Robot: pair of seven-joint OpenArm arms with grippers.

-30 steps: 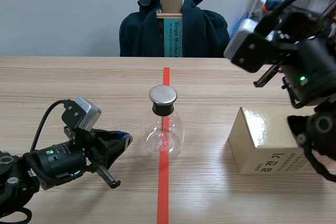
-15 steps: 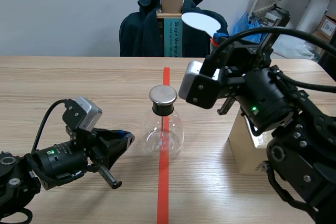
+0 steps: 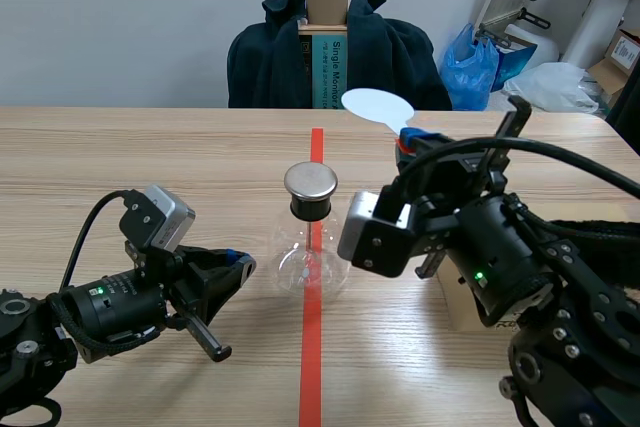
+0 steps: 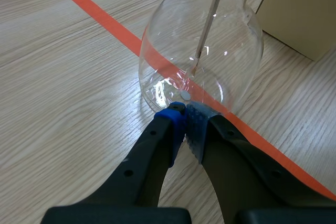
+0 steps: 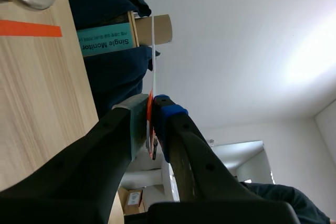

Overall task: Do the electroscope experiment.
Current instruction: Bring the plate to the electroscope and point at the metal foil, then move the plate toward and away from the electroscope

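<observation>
Glass flask (image 3: 311, 257) mid-table on tape line, metal cap (image 3: 311, 182) on top. Left gripper (image 4: 186, 119) clenched empty, tips just beside flask base. Right gripper (image 5: 152, 109) grasping white paddle (image 3: 378, 105), raised right of cap, apart. Seemingly early: paddle-to-cap contact not yet made.

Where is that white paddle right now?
In the scene view the paddle is just right of centre, clamped in the right gripper and held up above and to the right of the flask.
</observation>
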